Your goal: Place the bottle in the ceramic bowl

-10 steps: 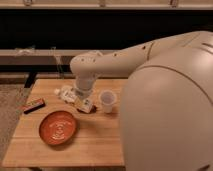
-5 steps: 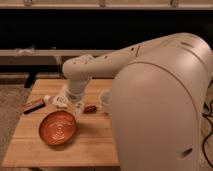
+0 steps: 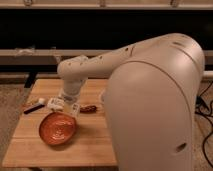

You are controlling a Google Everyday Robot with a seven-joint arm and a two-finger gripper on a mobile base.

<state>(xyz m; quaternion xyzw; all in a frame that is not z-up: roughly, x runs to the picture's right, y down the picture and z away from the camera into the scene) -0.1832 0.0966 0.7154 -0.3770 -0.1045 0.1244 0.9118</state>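
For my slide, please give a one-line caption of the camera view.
Robot arm's pincer hovers just behind the orange ceramic bowl on a wooden table.

Wooden table [image 3: 95,145], dark wall behind, end effector [image 3: 64,103] above table

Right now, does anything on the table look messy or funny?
Nothing looks spilled or broken. The bowl sits flat and empty. The pincer hangs just behind it, with something white there, maybe the bottle. A dark flat thing lies askew near the left edge.
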